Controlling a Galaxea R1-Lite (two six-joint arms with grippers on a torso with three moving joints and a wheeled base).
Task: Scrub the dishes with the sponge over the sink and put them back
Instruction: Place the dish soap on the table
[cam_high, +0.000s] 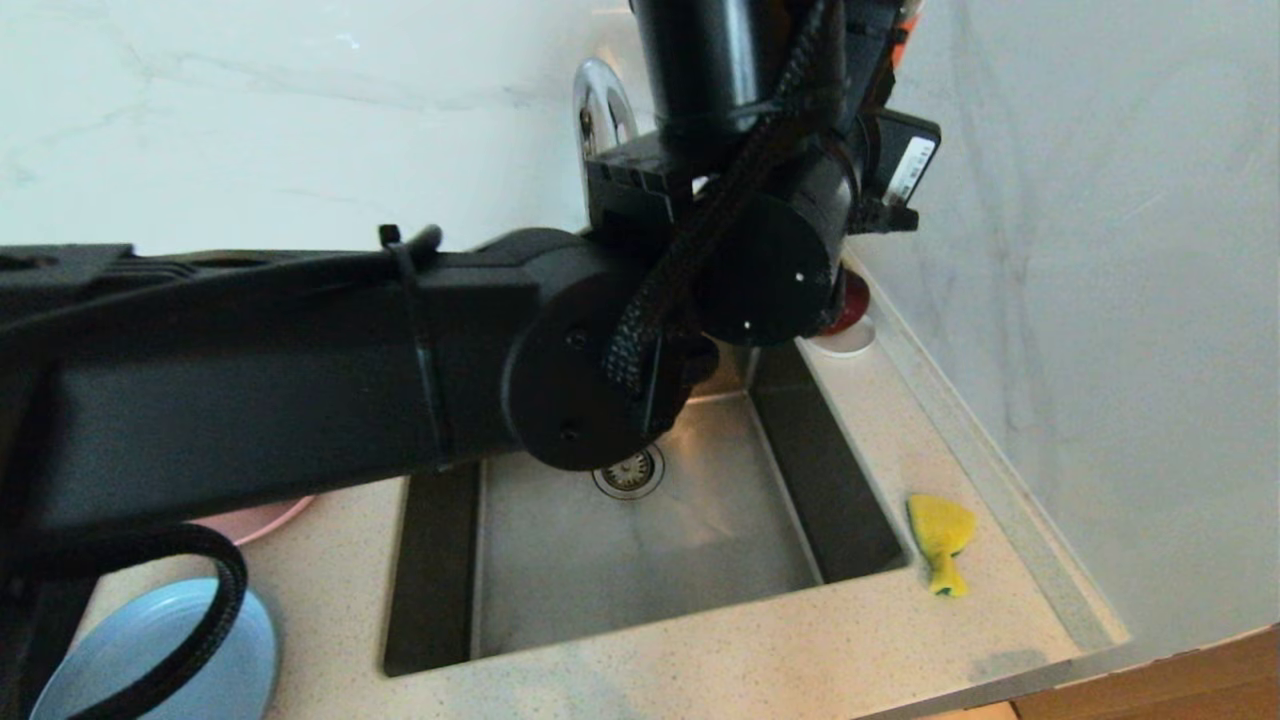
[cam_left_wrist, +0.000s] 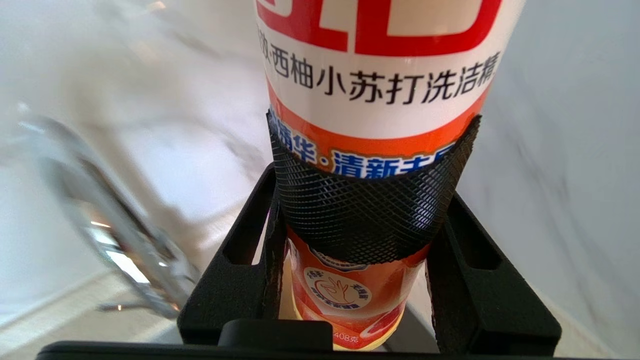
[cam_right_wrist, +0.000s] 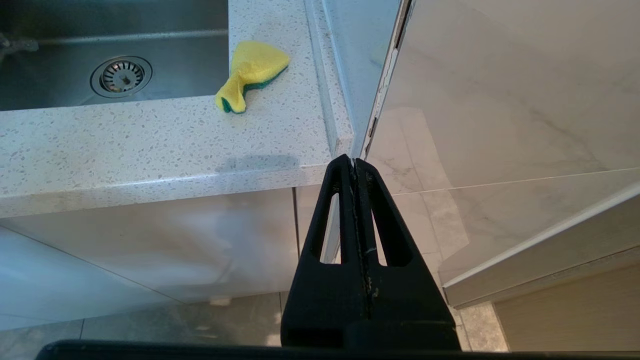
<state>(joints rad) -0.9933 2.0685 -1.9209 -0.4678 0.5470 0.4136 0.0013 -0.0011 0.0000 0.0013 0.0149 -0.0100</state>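
On the tabletop right of the sink (cam_high: 640, 560) your sponge (cam_high: 940, 540) lies tail toward you, nearer the parked right gripper (cam_right_wrist: 356, 165) (jaws closed, empty), while your left gripper (cam_left_wrist: 365, 220) grips a detergent bottle (cam_left_wrist: 380, 75).

The yellow fish-shaped sponge (cam_high: 941, 541) with its thin green layer is lying flat on the speckled surface (cam_high: 700, 670), just beside the sink's (cam_high: 640, 560) right rim. The steel basin is sitting empty, its strainer drain (cam_high: 629, 472) showing. The light-blue plate (cam_high: 150, 650) and pink plate (cam_high: 262, 518) are resting left of the sink, partly hidden.
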